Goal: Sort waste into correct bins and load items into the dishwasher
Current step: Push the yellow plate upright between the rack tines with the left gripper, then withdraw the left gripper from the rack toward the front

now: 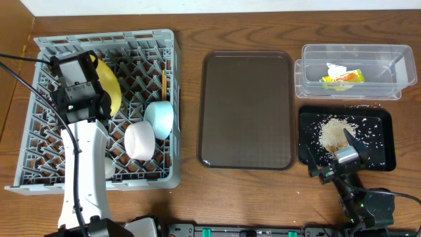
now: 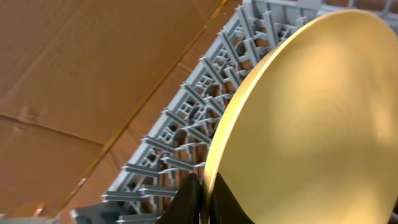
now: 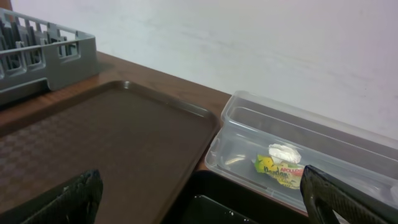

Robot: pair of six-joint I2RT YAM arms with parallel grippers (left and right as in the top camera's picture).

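Note:
My left gripper point(image 2: 205, 202) is shut on the rim of a yellow plate point(image 2: 311, 124), which stands on edge in the grey dishwasher rack point(image 1: 39, 131); the plate point(image 1: 108, 85) shows beside the gripper in the overhead view. A light blue bowl point(image 1: 160, 118) and a white bowl point(image 1: 139, 140) also sit in the rack. My right gripper point(image 3: 202, 199) is open and empty, low over the black tray point(image 1: 378, 125) at the front right. A clear bin point(image 1: 348, 62) holds a yellow wrapper point(image 1: 342, 78) and white paper.
A brown serving tray point(image 1: 247, 108) lies in the middle of the table. The black tray holds scattered crumbs point(image 1: 332, 133). A second clear bin point(image 1: 299, 82) is nested under the first. A cable runs along the left edge.

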